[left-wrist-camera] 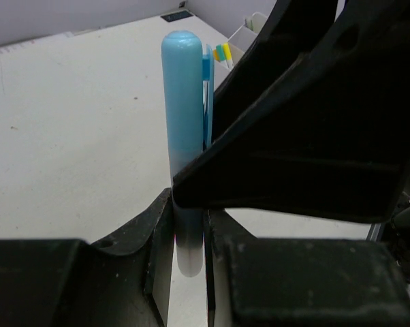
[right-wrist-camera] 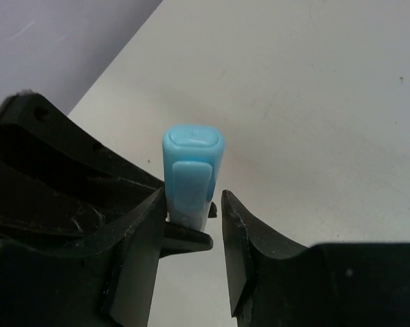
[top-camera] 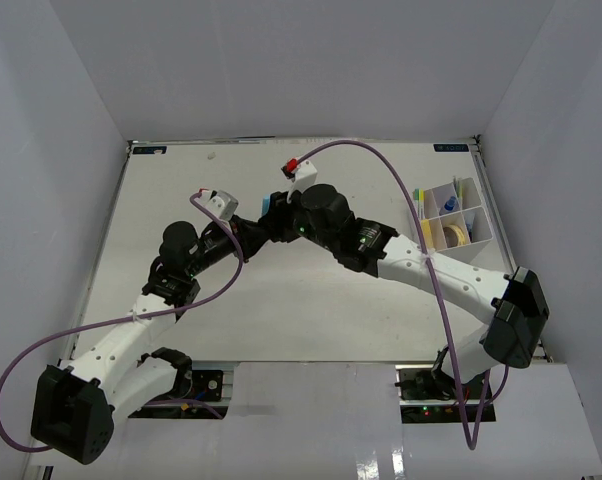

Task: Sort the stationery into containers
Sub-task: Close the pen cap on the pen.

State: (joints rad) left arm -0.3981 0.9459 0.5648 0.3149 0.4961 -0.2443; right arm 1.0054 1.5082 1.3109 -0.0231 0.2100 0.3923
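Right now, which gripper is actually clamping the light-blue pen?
The left gripper: its jaws pinch the lower end of the light-blue pen. The right gripper only brackets its top, with a gap beside one finger.

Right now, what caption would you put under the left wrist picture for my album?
Left fingers grip a light-blue pen upright, right fingers flanking its top.

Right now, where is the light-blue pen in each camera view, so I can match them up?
Top external: light-blue pen is a small sliver just left of centre, above mid-height.
Left wrist: pen stands upright, centre-left.
Right wrist: pen seen end-on at centre.
Shared landmark: organizer box, at the top view's right edge and the left wrist view's top edge; not in the right wrist view.
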